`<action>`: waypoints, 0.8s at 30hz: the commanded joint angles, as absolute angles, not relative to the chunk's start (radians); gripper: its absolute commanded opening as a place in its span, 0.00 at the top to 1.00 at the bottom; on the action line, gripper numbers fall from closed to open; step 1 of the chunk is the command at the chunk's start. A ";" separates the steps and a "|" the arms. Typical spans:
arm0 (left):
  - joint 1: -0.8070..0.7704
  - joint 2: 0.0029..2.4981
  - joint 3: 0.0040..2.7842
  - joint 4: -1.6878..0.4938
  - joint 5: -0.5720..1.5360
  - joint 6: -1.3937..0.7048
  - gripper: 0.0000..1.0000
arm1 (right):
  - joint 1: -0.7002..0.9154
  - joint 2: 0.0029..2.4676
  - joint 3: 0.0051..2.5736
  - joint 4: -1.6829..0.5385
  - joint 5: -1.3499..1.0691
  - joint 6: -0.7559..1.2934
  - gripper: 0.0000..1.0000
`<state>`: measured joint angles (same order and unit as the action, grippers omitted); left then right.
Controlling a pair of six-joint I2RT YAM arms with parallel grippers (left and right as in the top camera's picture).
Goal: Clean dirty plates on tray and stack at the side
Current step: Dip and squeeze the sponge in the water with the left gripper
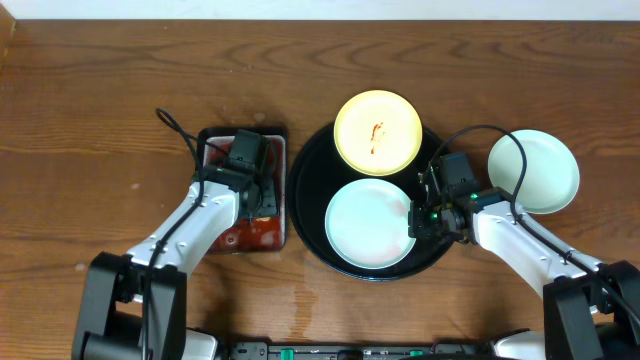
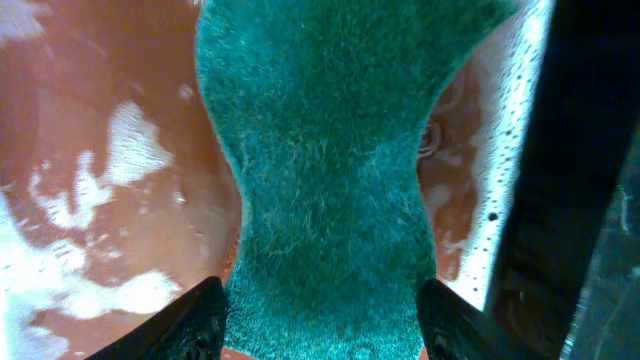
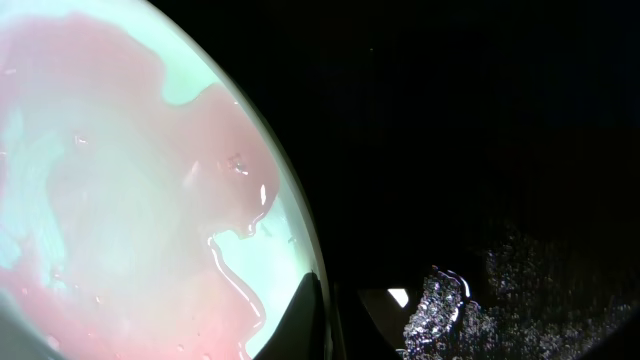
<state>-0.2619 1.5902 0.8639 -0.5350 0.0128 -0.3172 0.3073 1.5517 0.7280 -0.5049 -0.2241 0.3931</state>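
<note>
On the large black tray (image 1: 305, 200) lie a pale yellow plate (image 1: 377, 132) with a red smear and a light mint plate (image 1: 365, 225). My right gripper (image 1: 422, 213) is shut on the mint plate's right rim. In the right wrist view that plate (image 3: 120, 200) carries a film of reddish liquid, and one finger (image 3: 305, 320) lies on its edge. Another mint plate (image 1: 533, 170) rests on the table to the right of the tray. My left gripper (image 1: 258, 198) is closing on a green sponge (image 2: 325, 180), which lies between its fingers in reddish liquid.
A small rectangular dark tray (image 1: 212, 137) of reddish liquid stands left of the black tray, under my left gripper. Its speckled wall (image 2: 510, 150) rises close on the right of the sponge. Cables loop above both wrists. The table is brown wood.
</note>
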 commanded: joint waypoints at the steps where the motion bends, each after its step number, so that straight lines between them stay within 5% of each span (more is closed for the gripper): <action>1: -0.258 1.623 0.849 -0.537 0.030 -0.326 0.38 | 0.310 1.565 0.723 -0.509 -0.207 0.388 0.98; 3: -0.258 1.641 0.848 -0.534 0.030 -0.326 0.46 | 0.310 1.565 0.723 -0.509 -0.207 0.388 0.98; 7: -0.258 1.654 0.848 -0.535 0.030 -0.326 0.90 | 0.310 1.566 0.723 -0.509 -0.207 0.388 0.98; 17: -0.258 1.634 0.870 -0.555 0.023 -0.321 0.93 | 0.310 1.565 0.723 -0.510 -0.207 0.388 0.98; 18: -0.258 1.624 0.878 -0.565 0.023 -0.321 0.90 | 0.310 1.565 0.723 -0.509 -0.207 0.388 0.98; 21: -0.258 1.576 0.893 -0.583 0.023 -0.322 0.49 | 0.310 1.565 0.723 -0.507 -0.207 0.388 0.99; 24: -0.258 1.534 0.893 -0.600 0.023 -0.323 0.38 | 0.310 1.565 0.723 -0.499 -0.207 0.388 0.99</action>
